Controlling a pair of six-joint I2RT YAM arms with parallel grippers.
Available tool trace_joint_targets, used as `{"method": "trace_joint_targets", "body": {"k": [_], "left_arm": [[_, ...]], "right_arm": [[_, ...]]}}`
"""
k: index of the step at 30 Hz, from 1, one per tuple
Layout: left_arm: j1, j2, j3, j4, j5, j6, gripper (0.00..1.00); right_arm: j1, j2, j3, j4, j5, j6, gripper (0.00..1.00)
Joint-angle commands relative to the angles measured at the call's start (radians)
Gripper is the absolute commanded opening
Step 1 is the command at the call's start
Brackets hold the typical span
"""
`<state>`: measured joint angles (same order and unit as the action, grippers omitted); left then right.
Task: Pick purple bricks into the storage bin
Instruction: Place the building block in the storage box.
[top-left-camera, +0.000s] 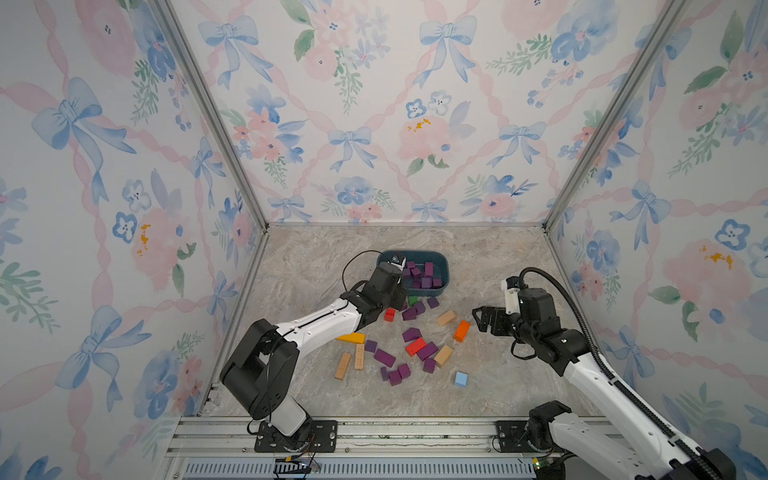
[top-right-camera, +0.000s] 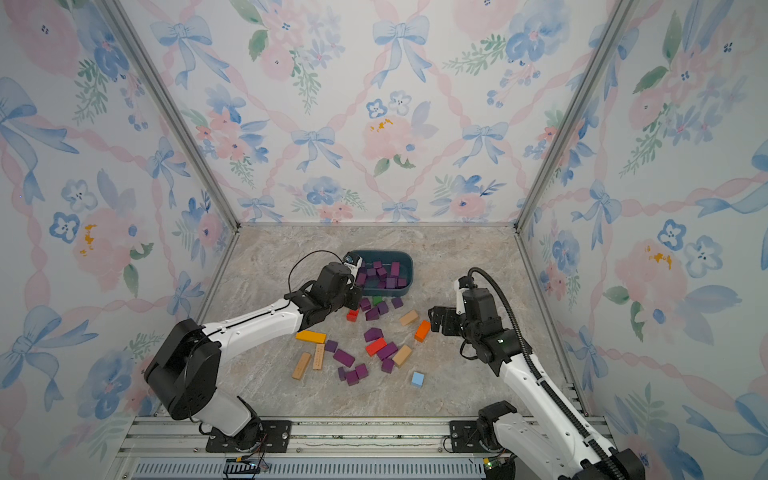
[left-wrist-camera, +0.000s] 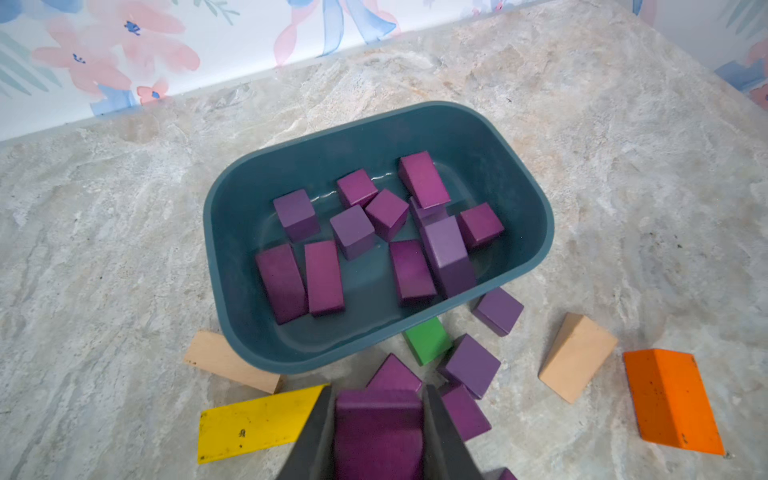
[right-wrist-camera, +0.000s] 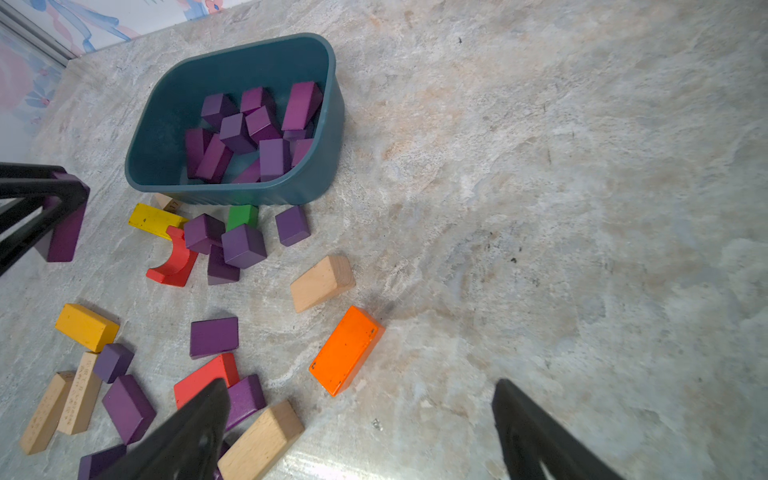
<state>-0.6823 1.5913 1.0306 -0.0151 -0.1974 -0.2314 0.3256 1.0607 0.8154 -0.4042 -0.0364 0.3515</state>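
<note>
Purple bricks (left-wrist-camera: 353, 230): about a dozen lie in the storage bin (left-wrist-camera: 232, 199) just ahead of the left claw (left-wrist-camera: 378, 392), clamped on another purple brick (left-wrist-camera: 378, 440); some ten more lie loose beside the right claw (right-wrist-camera: 361, 386), spread empty

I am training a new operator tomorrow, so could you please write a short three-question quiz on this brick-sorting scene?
1. True or false: the left claw is shut on a purple brick.
2. Which of these blocks lies nearest the storage bin? A green, B light blue, C orange.
3. What does the right claw hold?

Key
1. True.
2. A: the green block sits right beside the bin's wall.
3. Nothing; its jaws stand wide open above the table.
</note>
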Motion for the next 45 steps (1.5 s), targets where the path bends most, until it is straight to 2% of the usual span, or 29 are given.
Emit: {"method": "trace_joint_targets", "body": {"k": [1,11,27,28,29,31,33,35,38,45], "left_arm": [[-0.005,0.044,0.059,-0.005,0.010,0.027,0.18],[0.028,0.179,0.204,-0.007,0.074,0.030,0.18],[0.103,0.403,0.376,-0.008,0.104,0.018,0.21],[0.109,0.409,0.383,-0.007,0.105,0.017,0.23],[0.114,0.413,0.389,-0.007,0.098,0.018,0.31],[0.118,0.414,0.396,-0.008,0.071,0.020,0.50],[0.122,0.411,0.398,-0.009,0.040,0.021,0.75],[0.122,0.397,0.394,-0.008,0.030,0.020,0.87],[0.122,0.370,0.382,-0.008,0.022,0.019,0.91],[0.100,0.235,0.302,0.007,-0.046,0.016,0.93]], "right_arm": [[-0.015,0.026,-0.007,-0.021,0.006,0.007,0.97],[-0.031,0.056,-0.036,0.027,-0.028,0.033,0.97],[-0.034,0.117,-0.062,0.047,-0.077,0.043,0.97],[-0.034,0.116,-0.063,0.045,-0.080,0.041,0.97],[-0.034,0.119,-0.062,0.045,-0.081,0.037,0.97],[-0.034,0.123,-0.062,0.045,-0.094,0.031,0.97],[-0.034,0.124,-0.063,0.047,-0.109,0.023,0.97],[-0.034,0.124,-0.062,0.051,-0.121,0.020,0.97],[-0.028,0.127,-0.059,0.050,-0.124,0.012,0.97],[0.057,0.145,-0.026,0.044,-0.050,-0.018,0.97]]}}
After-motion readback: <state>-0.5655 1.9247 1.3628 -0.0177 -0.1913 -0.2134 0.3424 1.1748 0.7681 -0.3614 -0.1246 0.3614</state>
